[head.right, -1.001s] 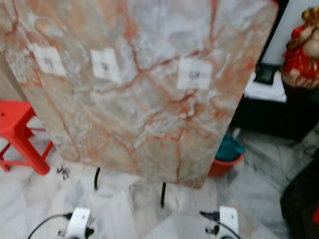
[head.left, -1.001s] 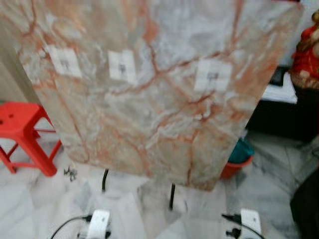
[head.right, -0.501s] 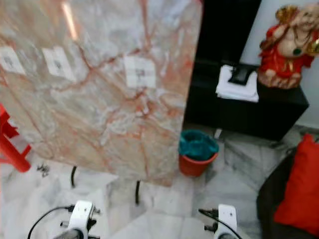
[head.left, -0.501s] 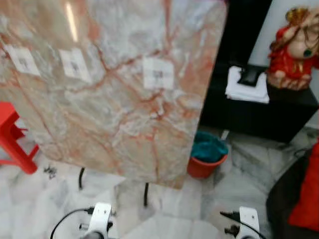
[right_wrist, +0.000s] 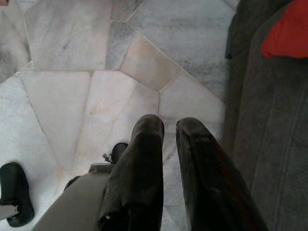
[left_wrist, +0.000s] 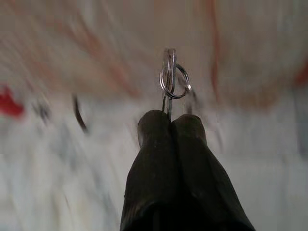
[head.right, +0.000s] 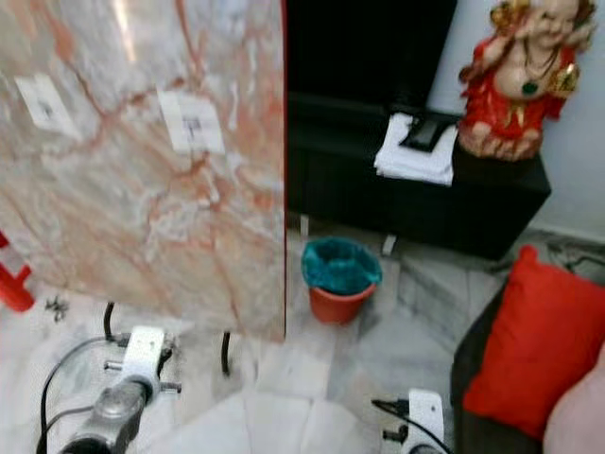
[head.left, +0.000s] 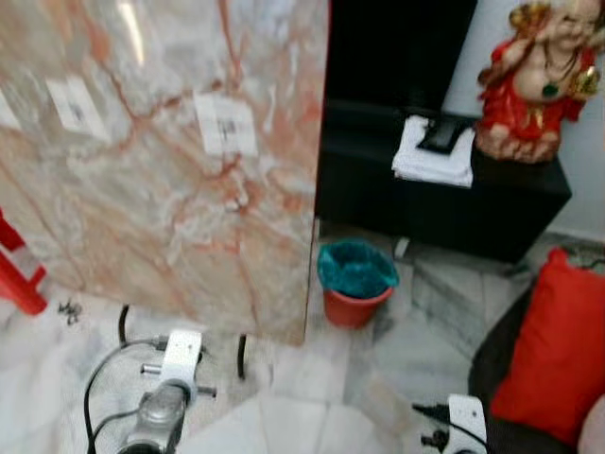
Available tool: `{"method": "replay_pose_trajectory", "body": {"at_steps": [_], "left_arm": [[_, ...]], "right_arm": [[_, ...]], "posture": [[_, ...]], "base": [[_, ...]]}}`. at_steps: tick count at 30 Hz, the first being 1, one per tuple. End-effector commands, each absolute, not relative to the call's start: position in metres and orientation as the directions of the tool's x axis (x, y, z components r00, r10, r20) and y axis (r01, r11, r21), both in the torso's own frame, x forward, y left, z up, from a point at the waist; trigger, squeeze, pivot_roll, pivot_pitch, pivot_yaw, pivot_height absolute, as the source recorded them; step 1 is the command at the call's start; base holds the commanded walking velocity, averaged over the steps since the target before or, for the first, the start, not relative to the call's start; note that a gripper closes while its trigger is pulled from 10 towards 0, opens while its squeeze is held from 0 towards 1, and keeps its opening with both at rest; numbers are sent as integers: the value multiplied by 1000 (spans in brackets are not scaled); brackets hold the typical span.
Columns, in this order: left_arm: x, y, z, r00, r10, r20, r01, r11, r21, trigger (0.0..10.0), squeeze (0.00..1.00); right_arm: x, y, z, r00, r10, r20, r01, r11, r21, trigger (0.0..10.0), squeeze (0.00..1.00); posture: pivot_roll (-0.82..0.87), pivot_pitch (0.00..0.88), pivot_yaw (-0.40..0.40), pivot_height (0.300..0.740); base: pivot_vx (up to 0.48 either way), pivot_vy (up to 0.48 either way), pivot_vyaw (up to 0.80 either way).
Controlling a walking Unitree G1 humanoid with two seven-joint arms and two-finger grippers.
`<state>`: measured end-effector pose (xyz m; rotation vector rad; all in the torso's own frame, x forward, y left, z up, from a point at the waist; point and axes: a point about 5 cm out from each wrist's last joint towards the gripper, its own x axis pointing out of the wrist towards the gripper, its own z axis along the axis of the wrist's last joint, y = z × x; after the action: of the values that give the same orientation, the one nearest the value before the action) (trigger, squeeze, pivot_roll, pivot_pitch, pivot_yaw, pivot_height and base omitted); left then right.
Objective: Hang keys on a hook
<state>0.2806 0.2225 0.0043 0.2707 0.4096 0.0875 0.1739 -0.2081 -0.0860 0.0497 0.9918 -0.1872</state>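
While blur softens the left wrist view, these facts are seen:
Left gripper [left_wrist: 169,120]: black fingers pressed together, pinching a silver key ring [left_wrist: 172,81] that juts beyond the tips.
Right gripper [right_wrist: 168,126]: held low over the grey marble floor [right_wrist: 72,48], fingers slightly parted.
Left side: a tall pink-veined marble slab [head.left: 142,170] bearing white square hook pads [head.left: 225,124].
Right of the slab: an orange bucket with teal liner [head.left: 354,281].

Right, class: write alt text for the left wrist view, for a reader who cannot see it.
The left claw, two black fingers pressed together, pinches a silver key ring at its tip. Behind it, blurred, are a pink-veined marble panel and pale floor.
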Motion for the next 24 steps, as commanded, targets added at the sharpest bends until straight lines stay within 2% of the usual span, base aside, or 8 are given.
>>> {"method": "replay_pose_trajectory", "body": {"at_steps": [1,6,7,9,13,24], "left_arm": [[288,224,19,945,134,-297,-32,945,325,10000,0],[295,221,44,979,129,-160,-64,931,359,10000,0],[298,220,58,989,123,-86,-82,922,379,10000,0],[299,220,63,991,123,-58,-91,919,384,10000,0],[304,210,102,987,92,134,-134,928,347,10000,0],[308,196,127,976,30,218,-105,934,341,10000,0]], "right_arm": [[172,-206,-88,523,-126,-843,177,984,-38,10000,0],[170,-207,-88,524,-127,-842,178,983,-38,10000,0],[170,-209,-88,524,-128,-842,174,984,-41,10000,0],[169,-209,-88,524,-127,-842,172,984,-42,10000,0],[172,-211,-86,538,-129,-833,169,985,-43,10000,0],[181,-204,-83,557,-119,-822,161,986,-34,10000,0]], "posture": [[-50,0,-36,740],[-44,0,-38,740],[-39,0,-45,740],[-39,0,-45,740],[-40,0,-48,740],[-45,0,-51,740]], "base": [[0,0,0],[0,0,0],[0,0,0],[0,0,0],[0,0,0],[0,0,0]]}}
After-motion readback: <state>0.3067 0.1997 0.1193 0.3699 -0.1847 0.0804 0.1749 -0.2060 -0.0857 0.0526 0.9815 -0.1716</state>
